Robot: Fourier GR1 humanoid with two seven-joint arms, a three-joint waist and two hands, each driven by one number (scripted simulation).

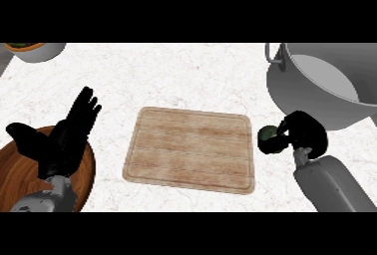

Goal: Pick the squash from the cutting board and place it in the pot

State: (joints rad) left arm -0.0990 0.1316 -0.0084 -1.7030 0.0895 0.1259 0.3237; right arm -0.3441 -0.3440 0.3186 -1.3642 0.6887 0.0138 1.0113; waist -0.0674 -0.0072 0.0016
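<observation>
You'll find the squash (268, 133) off the board already: a small green lump showing at the left edge of your right hand (300, 135), whose black fingers are curled round it and hide most of it. Hand and squash sit just past the right edge of the cutting board (190, 149), over bare counter, and just below and left of the pot (324, 87). The squash is outside the pot's rim, near its lower left wall; whether the hand touches the pot you cannot tell from this view.

The board itself is a pale wooden slab with rounded corners and a groove running round its edge, lying flat in the middle of the white, faintly veined counter (162, 74). The pot is a large grey metal vessel at the upper right, partly cut off by the view's edge, with a loop handle at its upper left rim.

Your left hand (70, 132) rests at the lower left, fingers straight and pointing up, holding nothing, above a brown wooden bowl (15, 179). In the far upper left corner a small pale bowl (37, 51) holds something orange and green.
</observation>
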